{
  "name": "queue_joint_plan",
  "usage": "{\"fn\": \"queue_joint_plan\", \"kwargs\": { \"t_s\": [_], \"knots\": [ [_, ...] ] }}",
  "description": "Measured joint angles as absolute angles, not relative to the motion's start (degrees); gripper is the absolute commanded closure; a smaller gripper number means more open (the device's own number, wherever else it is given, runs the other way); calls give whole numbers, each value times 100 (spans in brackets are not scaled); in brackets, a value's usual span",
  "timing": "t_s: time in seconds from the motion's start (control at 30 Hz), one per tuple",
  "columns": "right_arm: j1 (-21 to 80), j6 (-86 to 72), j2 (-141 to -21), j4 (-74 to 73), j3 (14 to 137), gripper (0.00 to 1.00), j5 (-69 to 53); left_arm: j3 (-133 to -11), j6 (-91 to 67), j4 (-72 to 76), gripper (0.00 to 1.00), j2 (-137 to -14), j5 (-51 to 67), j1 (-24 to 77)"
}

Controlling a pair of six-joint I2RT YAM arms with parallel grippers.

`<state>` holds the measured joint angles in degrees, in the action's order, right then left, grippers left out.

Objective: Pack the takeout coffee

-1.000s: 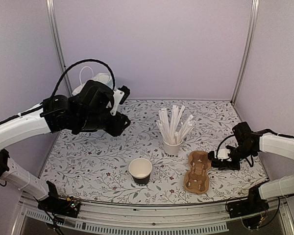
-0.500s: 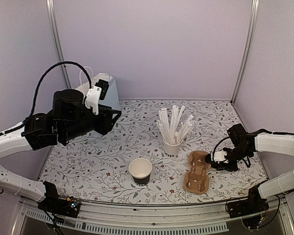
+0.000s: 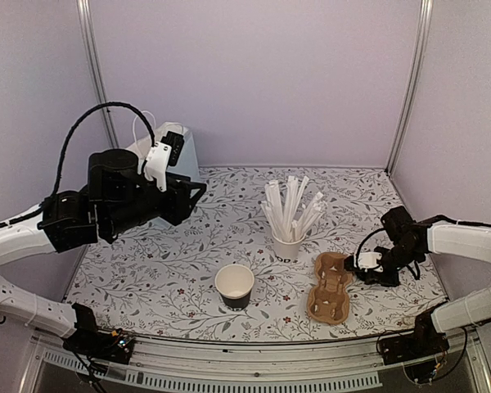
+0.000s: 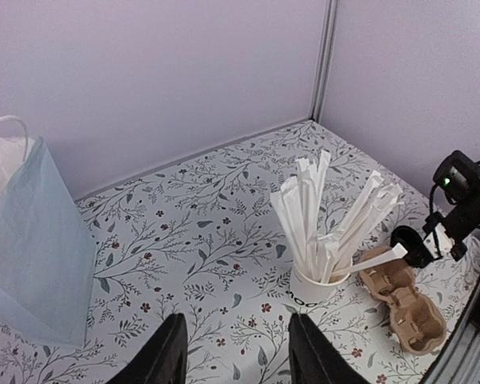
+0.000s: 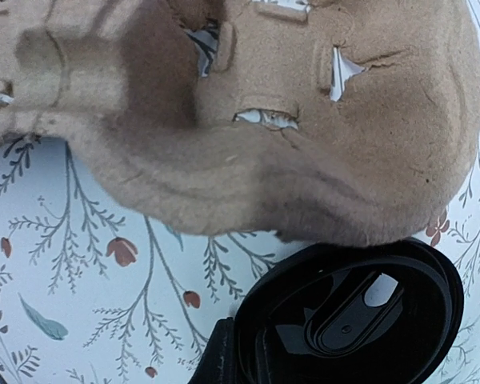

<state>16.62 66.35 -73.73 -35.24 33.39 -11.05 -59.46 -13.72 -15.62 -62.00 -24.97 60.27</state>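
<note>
The takeout coffee, a black paper cup (image 3: 234,288) with a white rim, stands open at the front middle of the table; it is out of both wrist views. My left gripper (image 3: 193,193) is high over the back left, open and empty (image 4: 238,356). My right gripper (image 3: 358,264) is low at the right edge of the brown pulp cup carrier (image 3: 330,287). It appears shut on a round black lid (image 5: 354,314), which lies against the carrier's rim (image 5: 248,128). The lid also shows in the left wrist view (image 4: 406,240).
A white cup full of tall white wrapped sticks (image 3: 288,239) stands behind the black cup, left of the carrier; it also shows in the left wrist view (image 4: 316,284). A pale blue paper bag (image 3: 178,147) stands at the back left (image 4: 24,248). Walls close the back and sides.
My left arm has risen a little and turned, uncovering more of the paper bag. My right gripper has closed beside the carrier. The black cup has not moved.
</note>
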Motion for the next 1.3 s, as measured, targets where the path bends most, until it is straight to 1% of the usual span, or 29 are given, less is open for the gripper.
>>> {"fn": "queue_joint_plan", "kwargs": {
  "t_s": [0.07, 0.13, 0.27, 0.4, 0.5, 0.53, 0.6, 0.77, 0.97, 1.03, 1.07, 1.3],
  "knots": [
    [1662, 6547, -7122, -3793, 3380, 97, -1125, -5889, -1288, -1426, 51, -6200, -2414, 6029],
    [1662, 6460, -6788, -4119, 3562, 97, -1275, -5749, -1146, -1109, 47, -6200, -2290, 6034],
    [1662, 6184, -6090, -4696, 4427, 98, -2012, -5282, -786, -252, 40, -6211, -1990, 6064],
    [1662, 5892, -5686, -4967, 5234, 98, -2917, -5168, -486, 545, 39, -6390, -1638, 6093],
    [1662, 5690, -5588, -5181, 5767, 98, -3688, -5365, -318, 1096, 38, -6702, -1251, 6108],
    [1662, 5616, -5603, -5266, 5979, 99, -4021, -5474, -279, 1275, 37, -6849, -1103, 6112],
    [1662, 5505, -5669, -5343, 6331, 99, -4644, -5682, -202, 1658, 33, -7142, -801, 6121],
    [1662, 5137, -5979, -5179, 6820, 98, -6337, -5749, -106, 2742, 31, -7679, -163, 6228],
    [1686, 4847, -6696, -5052, 7321, 98, -7885, -5745, -62, 3907, 28, -8232, 196, 6475],
    [1699, 4762, -6899, -4993, 7400, 97, -8224, -5754, -58, 4244, 18, -8394, 268, 6543],
    [1712, 4729, -6978, -4971, 7415, 97, -8324, -5778, -49, 4344, 17, -8473, 294, 6569],
    [1957, 4591, -7229, -4901, 7450, 96, -8663, -6257, -32, 4764, 15, -9137, 440, 6657]
  ]
}}
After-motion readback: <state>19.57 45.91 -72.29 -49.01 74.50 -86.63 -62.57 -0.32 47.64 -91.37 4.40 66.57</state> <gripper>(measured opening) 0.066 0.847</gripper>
